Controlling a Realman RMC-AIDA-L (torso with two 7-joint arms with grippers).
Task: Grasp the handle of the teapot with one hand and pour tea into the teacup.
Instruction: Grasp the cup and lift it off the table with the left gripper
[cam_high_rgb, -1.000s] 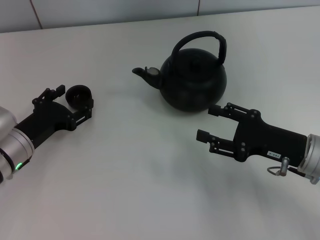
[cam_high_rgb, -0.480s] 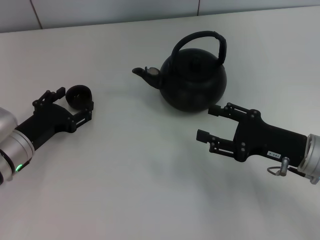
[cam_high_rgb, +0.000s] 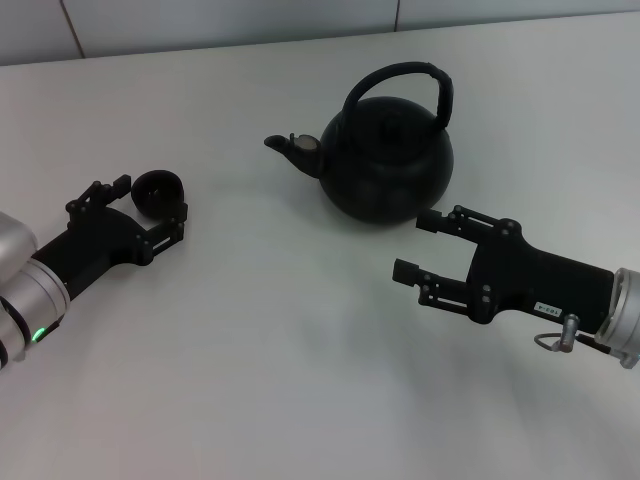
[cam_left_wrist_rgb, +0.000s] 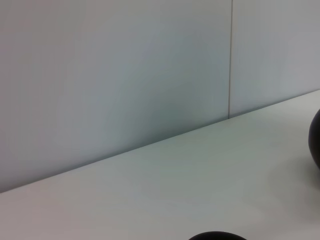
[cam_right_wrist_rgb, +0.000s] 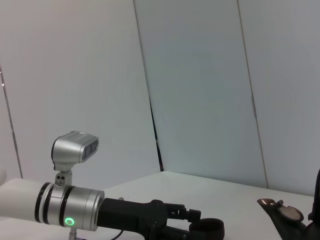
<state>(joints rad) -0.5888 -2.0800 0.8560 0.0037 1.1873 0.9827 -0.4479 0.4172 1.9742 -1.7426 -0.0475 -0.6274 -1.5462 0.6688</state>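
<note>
The teapot (cam_high_rgb: 385, 150) is large, round and matte black, with an arched top handle. It stands upright at the table's middle back, spout toward my left. The teacup (cam_high_rgb: 157, 190) is small and black and sits on the table at the left. My left gripper (cam_high_rgb: 150, 198) is open, with one finger on each side of the teacup. My right gripper (cam_high_rgb: 415, 244) is open and empty, low over the table just in front of the teapot's right side. The left wrist view shows the teacup's rim (cam_left_wrist_rgb: 217, 236) and an edge of the teapot (cam_left_wrist_rgb: 316, 140). The right wrist view shows the teapot's spout (cam_right_wrist_rgb: 280, 215).
The white table (cam_high_rgb: 300, 350) meets a pale panelled wall (cam_high_rgb: 200, 20) at the back. The right wrist view shows my left arm (cam_right_wrist_rgb: 75, 210) across the table.
My left gripper has moved slightly down at the teacup. The teapot and the right arm have not moved.
</note>
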